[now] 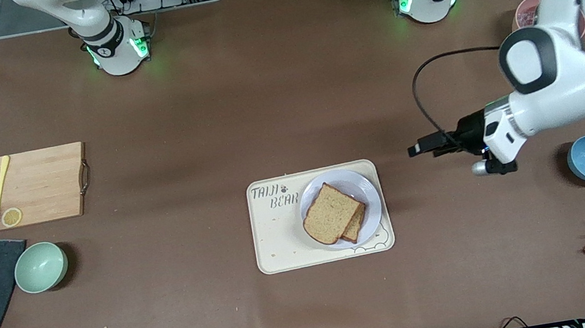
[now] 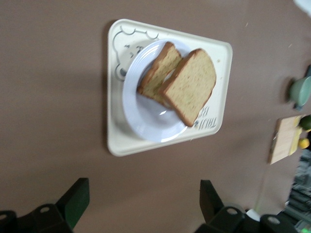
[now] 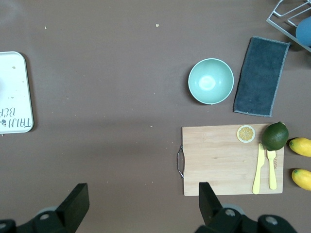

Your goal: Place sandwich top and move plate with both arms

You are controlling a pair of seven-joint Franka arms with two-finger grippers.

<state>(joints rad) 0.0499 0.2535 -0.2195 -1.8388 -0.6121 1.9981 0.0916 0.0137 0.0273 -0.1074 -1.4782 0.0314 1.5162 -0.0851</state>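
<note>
Top (image 1: 332, 212): lies skewed on a lower slice (image 1: 355, 222), both on the plate (image 1: 365, 186); plate sits on the tray (image 1: 277, 251), at the end toward the left arm.

Left gripper (image 1: 420, 149): empty, jaws wide apart, over bare table (image 1: 202, 113) just off the tray's edge; top and plate lie well clear of the jaws.

Right gripper (image 3: 141, 206): empty, jaws apart, high over the table at the right arm's end, beside the board (image 3: 228, 160); waits.
</note>
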